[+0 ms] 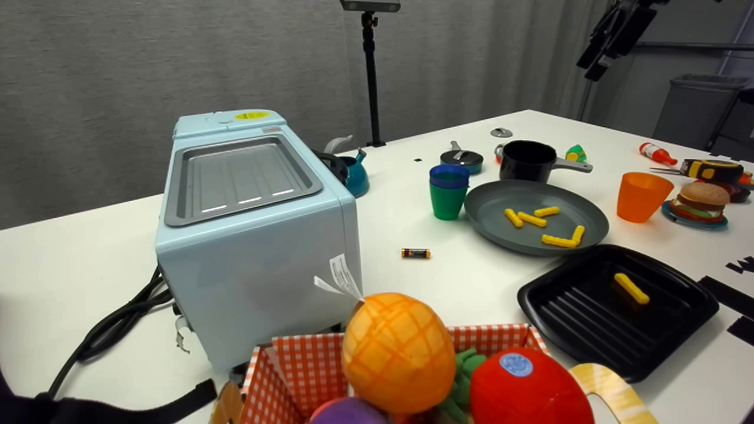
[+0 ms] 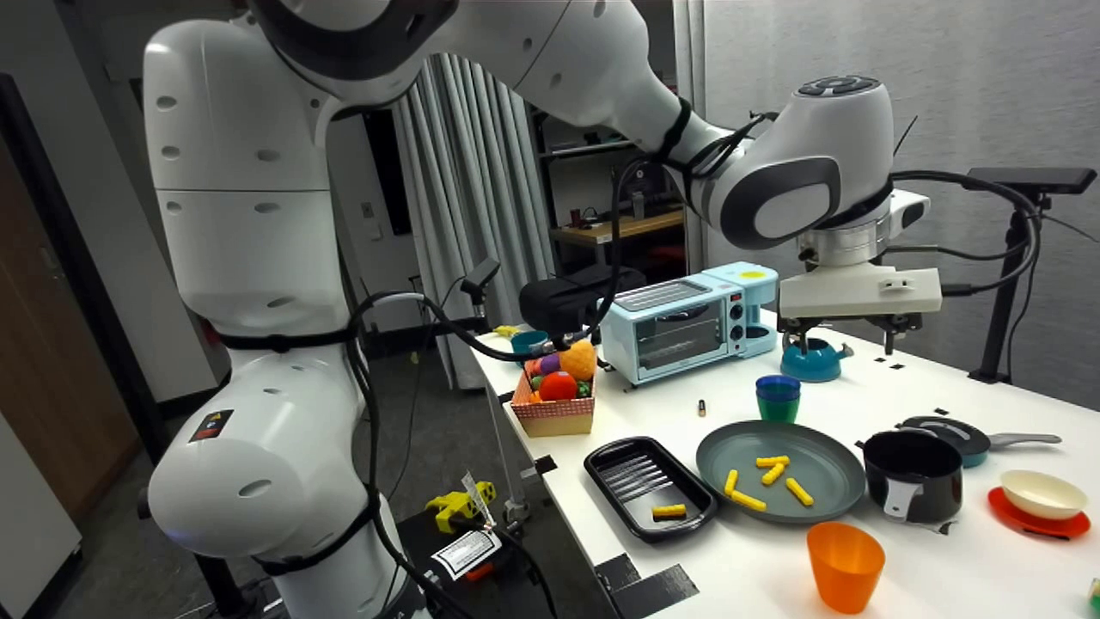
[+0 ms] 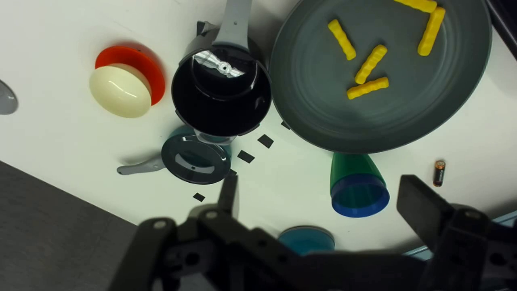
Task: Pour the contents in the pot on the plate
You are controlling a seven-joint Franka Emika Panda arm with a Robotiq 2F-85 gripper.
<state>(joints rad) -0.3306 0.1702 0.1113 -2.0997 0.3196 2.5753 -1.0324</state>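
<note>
At left in the wrist view, the pot, a black saucepan [image 3: 222, 101], stands upright on a white tabletop [image 3: 52, 137], up and to the left of the jaws and well apart from them. Its long axis follows a grey handle [image 3: 236, 24] that points to the top of that view, leaving the pot's body nearer the jaws than the handle. At center, the Robotiq gripper [image 3: 321, 198] hangs with its jaws spread wide and nothing held. At right, the grey plate [image 3: 408, 76] sits just beside the saucepan; whether the two touch cannot be told.

No yellow shows in the saucepan's dark interior, so the pouring looks finished. Any return to the handle would likely call for a reach down and past the rim, with only one arm on scene to make it.

The count, left to right in an exterior view: one Panda arm [image 2: 567, 60]; one gingham basket [image 2: 554, 421] of play produce; one ridged grill pan [image 2: 632, 477] bearing one loose fry [image 2: 669, 511]; one toaster oven [image 2: 679, 335]; one battery [image 2: 701, 407]; two nested cups, a blue cup [image 2: 778, 387] inside a green cup [image 2: 778, 410]; one plate with five yellow fries [image 2: 798, 492], the same tally in both exterior views; one teal kettle [image 2: 814, 363]; one orange cup [image 2: 845, 567]; one saucepan; one small frying pan [image 2: 952, 437]; one cream bowl [image 2: 1042, 494] on one red saucer [image 2: 1004, 511].
</note>
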